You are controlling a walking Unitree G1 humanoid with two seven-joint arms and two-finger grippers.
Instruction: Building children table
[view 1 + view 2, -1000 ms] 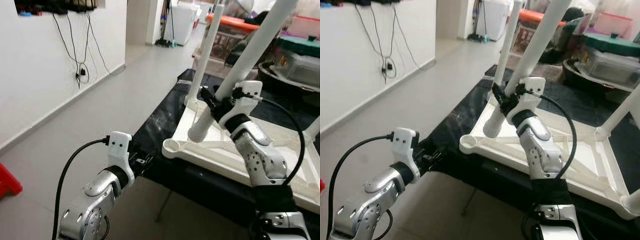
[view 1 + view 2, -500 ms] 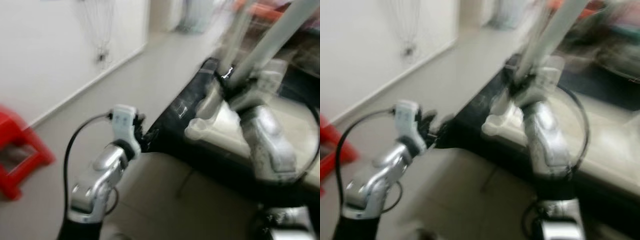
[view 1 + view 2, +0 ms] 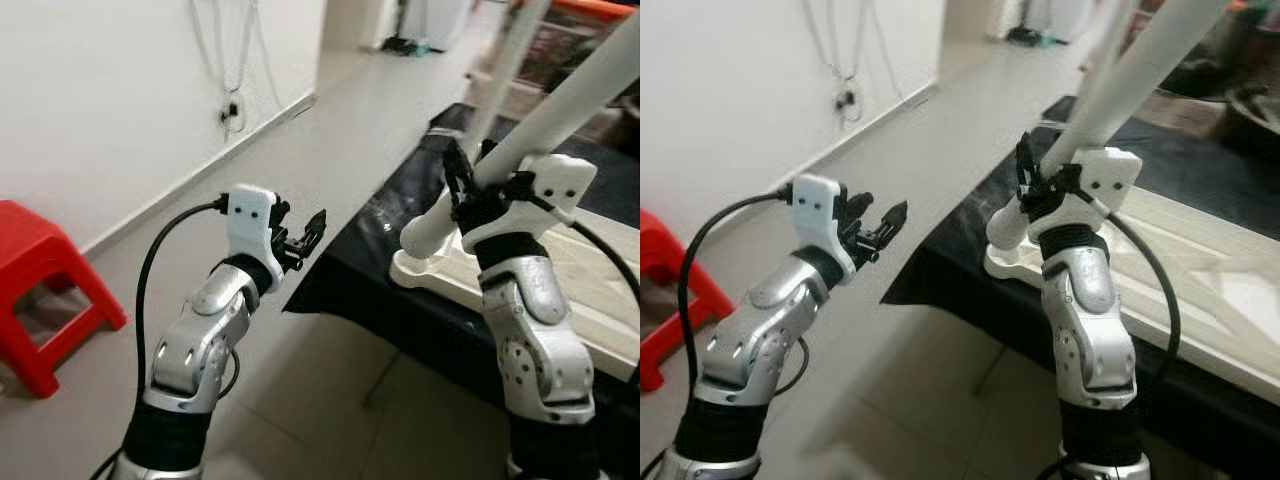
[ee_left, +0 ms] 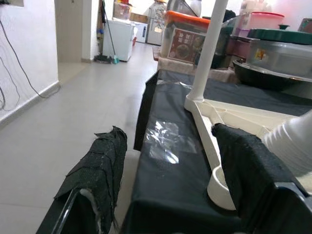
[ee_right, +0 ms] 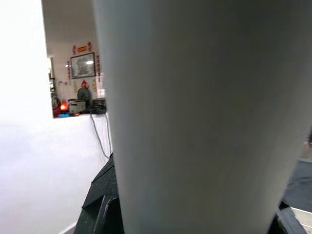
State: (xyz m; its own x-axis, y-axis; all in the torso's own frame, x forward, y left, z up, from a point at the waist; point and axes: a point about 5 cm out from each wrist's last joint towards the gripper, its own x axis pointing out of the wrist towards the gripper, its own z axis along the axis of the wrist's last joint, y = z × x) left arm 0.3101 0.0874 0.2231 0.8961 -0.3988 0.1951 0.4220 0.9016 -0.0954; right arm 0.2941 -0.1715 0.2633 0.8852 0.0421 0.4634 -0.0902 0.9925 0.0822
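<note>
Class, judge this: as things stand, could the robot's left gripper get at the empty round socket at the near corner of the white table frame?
Probably yes. The left gripper hangs open in free air beside the black-covered bench, and nothing stands between it and the empty socket. The right gripper holds the table leg just above it.

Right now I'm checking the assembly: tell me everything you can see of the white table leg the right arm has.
The white table leg is a smooth, round plastic-looking tube, tilted, its upper end running out of frame. The right end effector is shut on it near its lower end, which hangs just above the corner of the upturned white tabletop, not yet seated in a socket.
</note>
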